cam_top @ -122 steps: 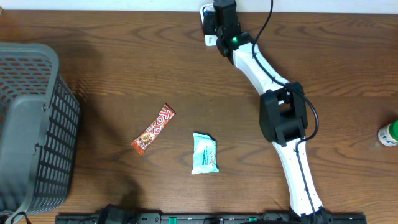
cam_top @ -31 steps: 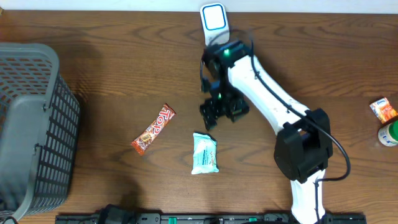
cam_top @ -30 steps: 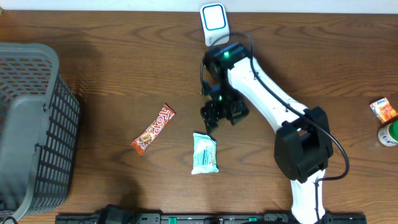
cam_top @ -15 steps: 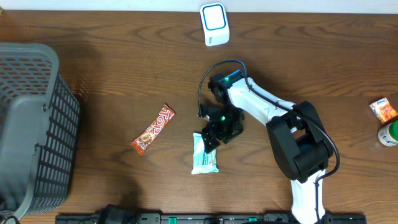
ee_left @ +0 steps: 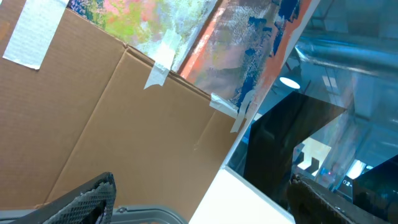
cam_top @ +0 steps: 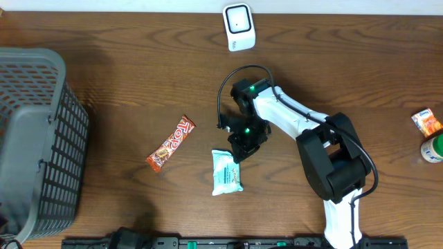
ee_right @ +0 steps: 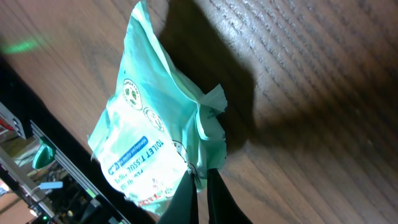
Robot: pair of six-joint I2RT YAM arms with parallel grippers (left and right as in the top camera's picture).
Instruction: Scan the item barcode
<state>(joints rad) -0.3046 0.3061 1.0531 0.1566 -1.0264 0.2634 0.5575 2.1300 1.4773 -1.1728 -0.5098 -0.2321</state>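
The right gripper (cam_top: pixel 238 148) has swung down from the scanner (cam_top: pixel 239 26) at the table's (cam_top: pixel 360 62) far edge and snapped closed. Its fingers (ee_right: pixel 185 205) now pinch the crimped end of the mint-green tissue pack (cam_top: pixel 226 174), which lies on the wood toward the near edge, about midway along it. A candy bar (cam_top: pixel 171 143) sits to the pack's left, apart from it. The left gripper (ee_left: pixel 200 193) is spread wide with nothing in it — it points at cardboard off the table.

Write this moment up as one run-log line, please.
step: grasp | right gripper: shut on tissue pack corner | left gripper: open, empty | scanner: far table edge, pack not yet presented
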